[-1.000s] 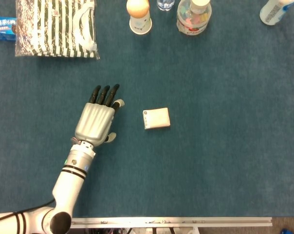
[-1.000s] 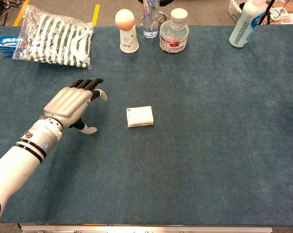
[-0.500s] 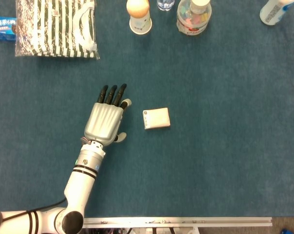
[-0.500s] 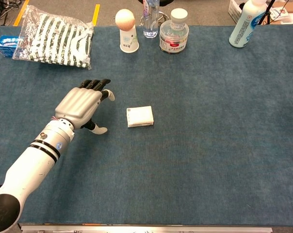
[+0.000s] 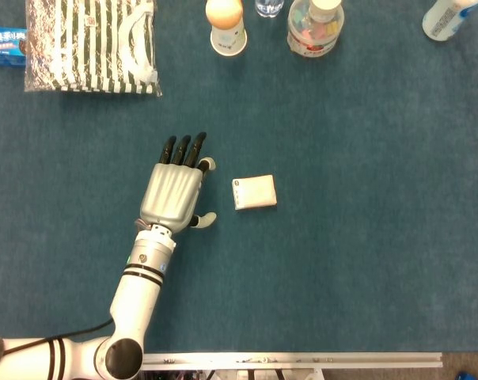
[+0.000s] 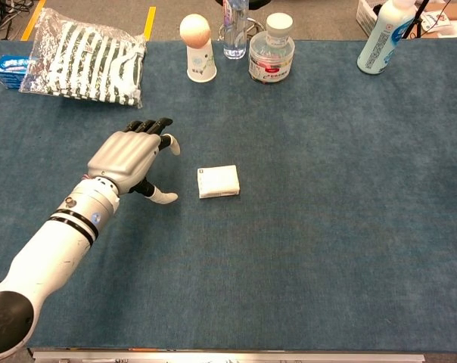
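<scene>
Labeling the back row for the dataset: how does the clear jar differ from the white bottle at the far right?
The jar is squat, wide and see-through, with colored bits inside; the bottle is taller, slimmer and opaque white with pale blue print. The jar stands near the middle of the back edge, the bottle toward the right corner. In the chest view the jar's white lid shows, but the bottle's top is cut off. Both stand on the blue table.

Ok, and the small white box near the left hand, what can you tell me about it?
The small white box is a flat, rectangular, off-white pack with rounded corners and a narrow strip of small print along its left end, too small to read. It looks like card or plastic. It lies flat on the blue carpeted table, slightly skewed, just right of the left hand. Nothing touches it: a gap of carpet separates it from the hand's thumb, and the hand holds nothing.
</scene>
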Robot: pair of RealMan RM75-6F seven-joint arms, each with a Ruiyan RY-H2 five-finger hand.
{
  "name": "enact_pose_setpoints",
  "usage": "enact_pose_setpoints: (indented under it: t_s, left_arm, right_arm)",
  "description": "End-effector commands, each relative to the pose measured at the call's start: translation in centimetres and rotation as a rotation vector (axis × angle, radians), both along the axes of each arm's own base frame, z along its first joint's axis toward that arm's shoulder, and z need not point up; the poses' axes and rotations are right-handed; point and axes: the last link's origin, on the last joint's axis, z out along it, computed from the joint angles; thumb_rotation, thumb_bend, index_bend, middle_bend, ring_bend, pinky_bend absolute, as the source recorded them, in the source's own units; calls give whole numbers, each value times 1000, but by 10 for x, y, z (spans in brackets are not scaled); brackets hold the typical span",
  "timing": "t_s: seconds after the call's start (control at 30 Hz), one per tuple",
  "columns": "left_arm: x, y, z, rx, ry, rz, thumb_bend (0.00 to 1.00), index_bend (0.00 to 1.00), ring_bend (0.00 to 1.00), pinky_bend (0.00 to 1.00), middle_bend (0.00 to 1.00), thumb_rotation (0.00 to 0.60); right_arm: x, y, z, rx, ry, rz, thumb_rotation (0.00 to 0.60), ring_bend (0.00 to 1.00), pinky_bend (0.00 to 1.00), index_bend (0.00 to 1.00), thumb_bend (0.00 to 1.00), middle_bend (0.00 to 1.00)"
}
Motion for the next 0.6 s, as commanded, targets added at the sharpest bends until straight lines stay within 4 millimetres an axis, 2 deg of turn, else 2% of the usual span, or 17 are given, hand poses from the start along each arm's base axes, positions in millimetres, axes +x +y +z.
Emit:
enact_pose_setpoints:
  t_s: [0.03,0.13,0.27,0.6]
  left_arm:
    - [3,1,-2,-2,-13,0,142,290,0,0,0,483]
    - [8,1,-4,-3,-40,0,142,290,0,0,0,475]
    - [12,2,-7,-13,-69,1,141,291,0,0,0,398]
    - [14,-1,-19,-45,-85,10,142,291,0,0,0,373]
  right_arm:
    - [0,0,0,0,0,-1,600,36,117,355,0,266]
    - [-1,0,0,-1,-1,-3,600,36,117,355,0,266]
    - [-2,0,0,-1,-5,-7,600,36,117,355,0,266]
    - [-2,0,1,-3,-8,-8,600,36,117,355,0,266]
